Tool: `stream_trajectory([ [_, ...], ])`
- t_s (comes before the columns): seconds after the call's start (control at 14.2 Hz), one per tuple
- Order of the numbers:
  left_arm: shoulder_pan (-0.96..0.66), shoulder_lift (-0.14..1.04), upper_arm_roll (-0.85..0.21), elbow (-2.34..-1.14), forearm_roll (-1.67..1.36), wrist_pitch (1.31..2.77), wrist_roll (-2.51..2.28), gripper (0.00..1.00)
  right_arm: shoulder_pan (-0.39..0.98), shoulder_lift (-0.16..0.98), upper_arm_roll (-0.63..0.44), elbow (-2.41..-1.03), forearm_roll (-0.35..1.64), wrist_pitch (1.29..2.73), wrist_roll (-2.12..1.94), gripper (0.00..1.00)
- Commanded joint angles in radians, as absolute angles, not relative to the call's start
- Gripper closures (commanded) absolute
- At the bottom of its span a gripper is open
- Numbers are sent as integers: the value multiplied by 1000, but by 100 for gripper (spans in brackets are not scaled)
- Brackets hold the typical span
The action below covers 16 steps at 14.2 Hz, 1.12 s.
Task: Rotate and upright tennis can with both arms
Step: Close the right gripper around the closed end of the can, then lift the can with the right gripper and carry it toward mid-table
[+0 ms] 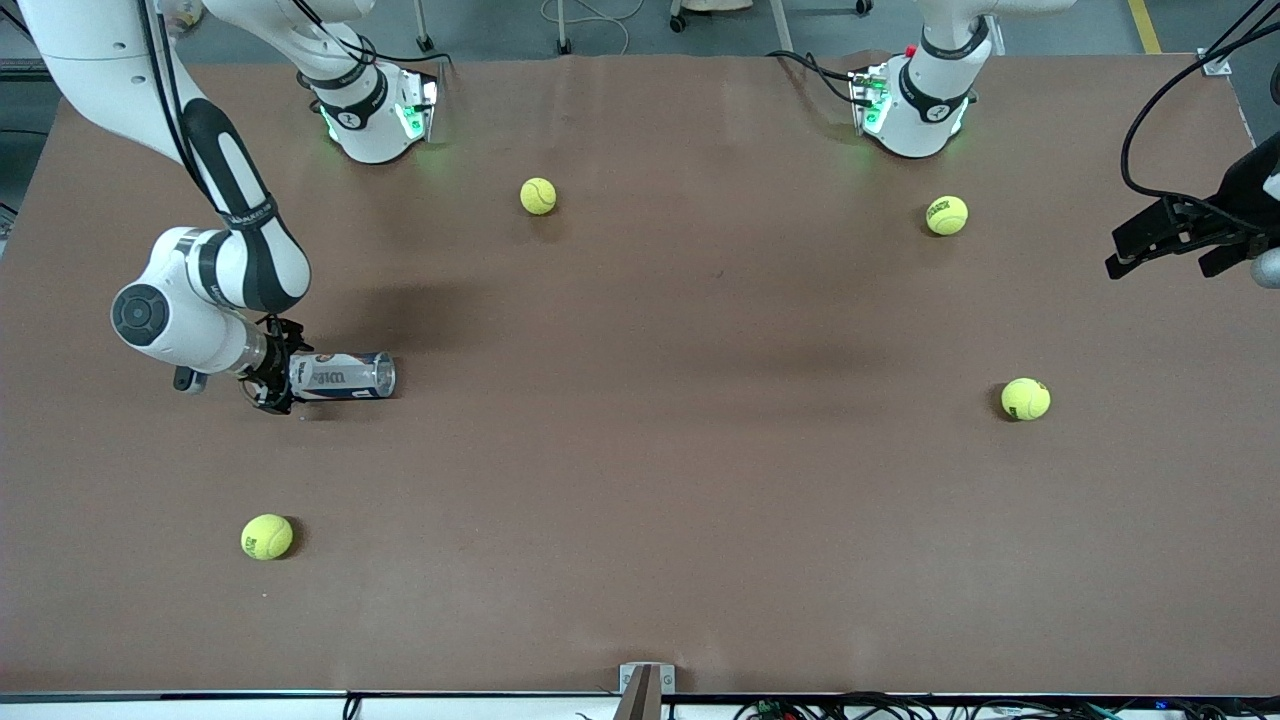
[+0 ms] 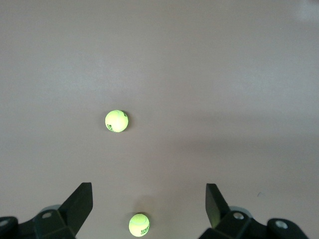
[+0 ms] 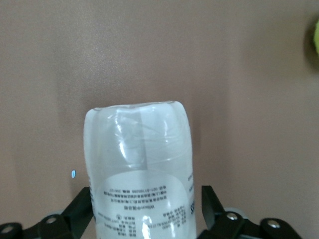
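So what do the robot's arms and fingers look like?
Both arms are glossy white with black bands at the joints, and black cables run along them. The right arm has a round dark grey cap on one joint. Each base glows green. The right gripper and left gripper are black, with flat, pointed black fingers.

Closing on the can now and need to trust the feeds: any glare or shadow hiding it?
Front view: even light, soft shadow beside the tennis can, right hand at its end. Right wrist view: glare whitens the can's clear end, label readable. Left wrist view: sharp, left hand open over two balls.
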<state>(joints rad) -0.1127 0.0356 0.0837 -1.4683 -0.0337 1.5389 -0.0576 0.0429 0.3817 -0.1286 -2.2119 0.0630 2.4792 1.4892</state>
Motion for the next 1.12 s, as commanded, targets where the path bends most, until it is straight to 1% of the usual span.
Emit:
stream_trajectory([
  [0.0,-110,37,83,-1462,-43,1534,-63,0,54,394,-133,-2226,87,2514,1485,13],
  [0.21,-112,37,83,-1462,-43,1534,-63,0,75,394,-133,-2226,87,2510,1483,28],
  [0.35,-112,37,83,-1462,-43,1534,-63,0,97,390,-133,-2220,87,2499,1492,34],
  [0.49,-110,37,83,-1462,-43,1534,-63,0,130,377,-130,-2197,94,2436,1500,35],
  [0.63,-110,37,83,-1462,-43,1534,-63,0,181,371,-130,-2157,139,2373,1554,35],
  [0.84,-110,37,83,-1462,-43,1534,-63,0,328,365,-132,-2109,169,2364,1649,34],
  [1.05,-110,37,83,-1462,-43,1534,-63,0,474,371,-132,-2019,169,2361,1738,33],
])
